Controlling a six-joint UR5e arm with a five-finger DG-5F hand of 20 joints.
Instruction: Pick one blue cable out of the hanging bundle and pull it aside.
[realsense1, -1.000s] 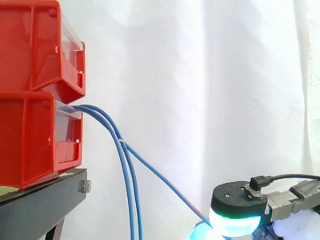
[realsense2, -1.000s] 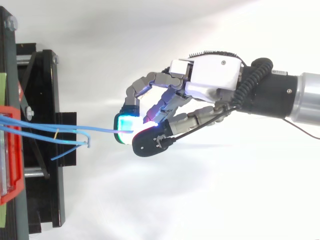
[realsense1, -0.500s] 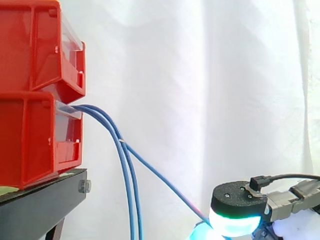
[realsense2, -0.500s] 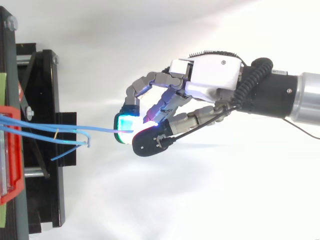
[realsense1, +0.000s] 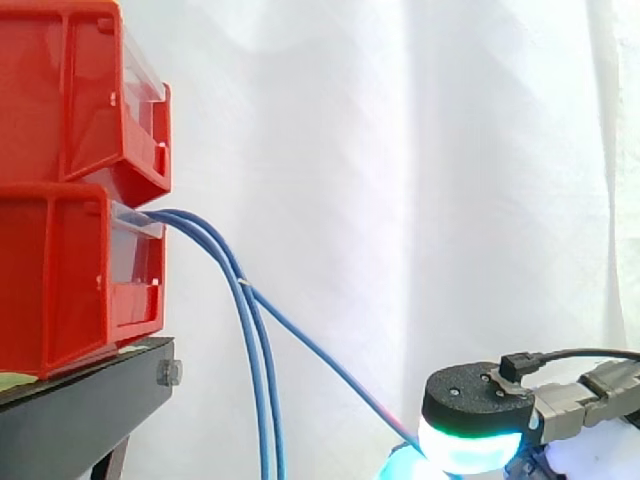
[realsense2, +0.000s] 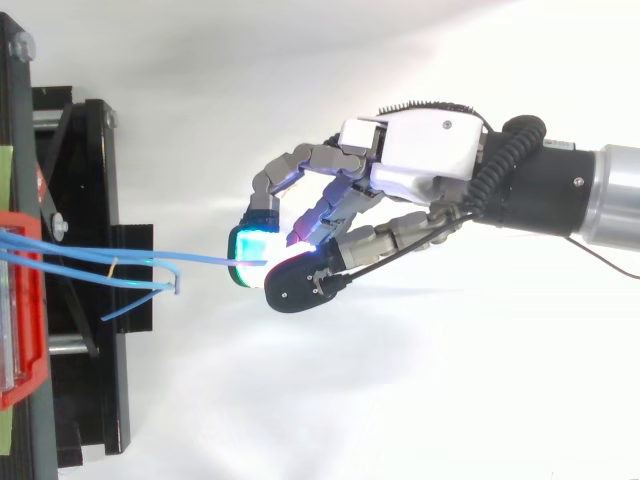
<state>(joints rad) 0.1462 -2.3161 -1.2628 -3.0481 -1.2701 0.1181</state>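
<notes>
Fingers (realsense2: 268, 187) of hand (realsense2: 425, 150) pinch one thin blue cable (realsense1: 320, 353), held aside from hanging blue cable bundle (realsense1: 253, 320).

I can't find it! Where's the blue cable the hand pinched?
Side view: the blue cable slants from the bundle by the red bins down into the hand.

red bins (realsense1: 80, 200), far from the hand (realsense2: 430, 150): glossy smooth plastic, with clear fronts
stand (realsense1: 85, 405) under them: black, matt, looks like metal
curtain (realsense1: 400, 150) behind the hand: white cloth, softly folded
blue cable (realsense1: 320, 354) at the pads (realsense2: 250, 245): smooth plastic sheath
hand: white smooth shell, grey links
pads: milky translucent, one with a black matt back
</notes>
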